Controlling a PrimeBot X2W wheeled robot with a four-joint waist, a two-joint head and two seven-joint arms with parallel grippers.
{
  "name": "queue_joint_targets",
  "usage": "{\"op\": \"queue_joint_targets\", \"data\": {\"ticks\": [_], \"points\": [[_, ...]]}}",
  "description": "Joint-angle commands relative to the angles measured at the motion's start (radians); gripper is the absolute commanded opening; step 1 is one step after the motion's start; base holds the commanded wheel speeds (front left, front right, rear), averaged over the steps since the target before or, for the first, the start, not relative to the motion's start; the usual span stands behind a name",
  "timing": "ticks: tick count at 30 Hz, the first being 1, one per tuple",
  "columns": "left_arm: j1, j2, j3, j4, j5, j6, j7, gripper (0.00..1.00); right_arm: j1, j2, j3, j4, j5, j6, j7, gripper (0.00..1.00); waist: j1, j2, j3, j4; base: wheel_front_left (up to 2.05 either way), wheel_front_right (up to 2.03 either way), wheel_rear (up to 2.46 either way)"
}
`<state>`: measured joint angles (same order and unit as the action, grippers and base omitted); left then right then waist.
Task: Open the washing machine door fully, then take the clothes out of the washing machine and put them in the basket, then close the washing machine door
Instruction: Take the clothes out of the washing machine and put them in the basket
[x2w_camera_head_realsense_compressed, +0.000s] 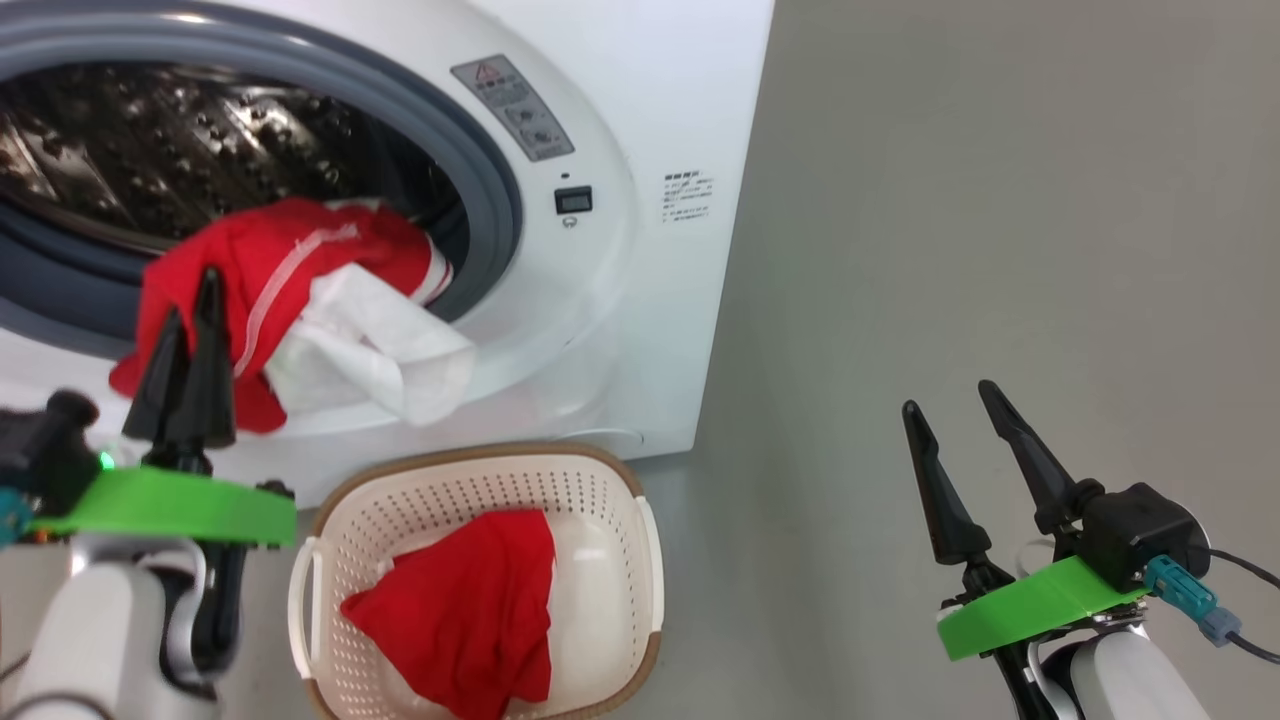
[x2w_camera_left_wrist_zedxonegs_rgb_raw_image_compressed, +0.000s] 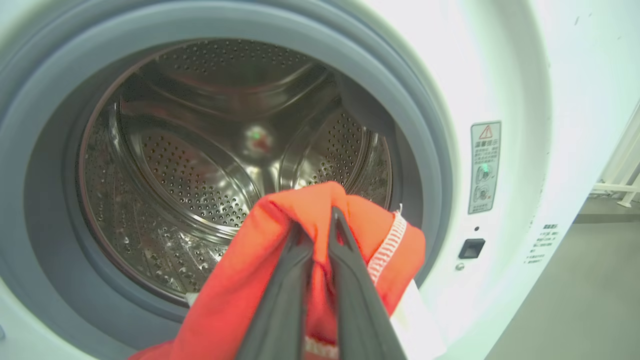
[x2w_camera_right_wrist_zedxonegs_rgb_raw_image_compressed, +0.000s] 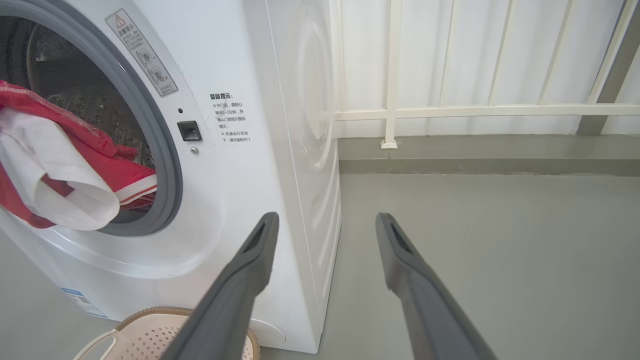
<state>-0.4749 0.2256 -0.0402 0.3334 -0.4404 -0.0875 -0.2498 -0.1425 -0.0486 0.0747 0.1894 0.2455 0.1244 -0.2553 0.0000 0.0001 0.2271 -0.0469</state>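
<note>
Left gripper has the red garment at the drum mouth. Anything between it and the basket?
Nothing visible does. The left gripper is shut on the red garment at the drum mouth, and the basket sits open on the floor below. A white piece hangs out with it; another red cloth already lies in the basket.

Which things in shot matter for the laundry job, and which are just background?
Job: washing machine; red and white clothes at the drum mouth, pinched by the left gripper; red garment in the basket.
Background: open right gripper, white railing, grey floor.
</note>
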Motion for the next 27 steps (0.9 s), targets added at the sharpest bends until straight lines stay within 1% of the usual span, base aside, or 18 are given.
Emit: {"op": "queue_joint_targets", "data": {"ticks": [1, 5, 10, 15, 18, 20, 23, 24, 27], "points": [[0.030, 0.024, 0.053, -0.074, 0.010, 0.017, -0.012, 0.00, 0.004, -0.002, 0.019, -0.023, 0.010, 0.006, -0.006, 1.00, 0.0000, -0.0001, -0.031, -0.011, 0.00, 0.00, 0.00], [0.135, 0.002, 0.076, -0.201, 0.021, 0.043, -0.012, 0.00, 0.017, -0.002, 0.014, -0.026, 0.012, 0.006, -0.006, 1.00, 0.0000, -0.0001, -0.058, -0.023, 0.00, 0.00, 0.00], [0.250, -0.013, 0.072, -0.359, 0.038, 0.072, -0.008, 0.00, 0.034, -0.002, 0.006, -0.031, 0.007, 0.006, -0.006, 1.00, 0.0000, -0.0001, -0.072, -0.023, 0.00, 0.00, 0.00], [0.377, -0.014, 0.043, -0.512, 0.052, 0.087, 0.042, 0.00, 0.049, -0.002, -0.012, -0.044, 0.001, 0.006, -0.006, 1.00, 0.0000, -0.0001, -0.059, -0.015, 0.00, 0.00, 0.00], [0.412, -0.023, 0.026, -0.527, 0.042, 0.088, 0.069, 0.00, 0.046, -0.002, -0.019, -0.050, -0.004, 0.006, -0.006, 1.00, 0.0000, -0.0001, -0.038, -0.009, 0.00, 0.00, 0.00], [0.422, -0.025, 0.012, -0.513, 0.029, 0.075, 0.079, 0.00, 0.039, -0.002, -0.015, -0.052, -0.005, 0.006, -0.006, 1.00, 0.0000, -0.0001, -0.024, -0.006, 0.00, 0.00, 0.00], [0.417, -0.042, 0.002, -0.461, -0.017, 0.048, 0.079, 0.00, 0.024, -0.002, -0.013, -0.057, -0.006, 0.006, -0.006, 1.00, 0.0000, -0.0001, 0.000, -0.001, 0.00, 0.00, 0.00], [0.417, -0.042, 0.002, -0.461, -0.017, 0.048, 0.079, 0.00, 0.024, -0.002, -0.013, -0.057, -0.006, 0.006, -0.006, 1.00, 0.0000, -0.0001, 0.000, -0.001, 0.00, 0.00, 0.00], [0.397, -0.050, -0.005, -0.380, -0.049, 0.028, 0.077, 0.00, 0.011, -0.002, -0.012, -0.060, -0.007, 0.006, -0.006, 1.00, 0.0000, -0.0001, 0.021, 0.001, 0.00, 0.00, 0.00]]}}
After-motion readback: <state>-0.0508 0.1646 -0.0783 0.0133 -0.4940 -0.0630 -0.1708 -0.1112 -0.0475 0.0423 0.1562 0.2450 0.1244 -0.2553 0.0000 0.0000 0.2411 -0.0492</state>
